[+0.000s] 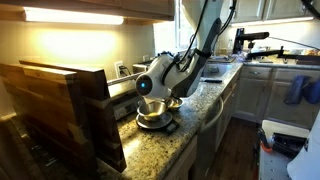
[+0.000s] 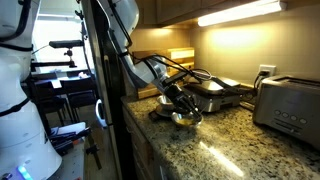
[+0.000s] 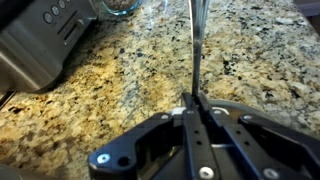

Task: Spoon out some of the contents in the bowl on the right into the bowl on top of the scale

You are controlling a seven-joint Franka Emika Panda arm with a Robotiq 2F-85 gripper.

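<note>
My gripper point(image 3: 195, 103) is shut on the thin metal handle of a spoon point(image 3: 197, 50), which runs straight away over the speckled granite counter point(image 3: 130, 90); the spoon's head is out of view. In both exterior views the gripper point(image 1: 163, 96) point(image 2: 176, 101) hangs low over the counter. A steel bowl point(image 1: 152, 111) point(image 2: 186, 118) sits on the dark flat scale point(image 1: 160, 126) just beneath it. A second bowl point(image 1: 176, 102) stands close behind, partly hidden by the arm. The contents are too small to make out.
A silver toaster point(image 2: 290, 105) point(image 3: 40, 40) stands on the counter, with a glass jar point(image 3: 120, 8) beside it. A flat silver grill appliance point(image 2: 215, 92) sits at the wall. A wooden rack point(image 1: 60, 110) fills the near counter end.
</note>
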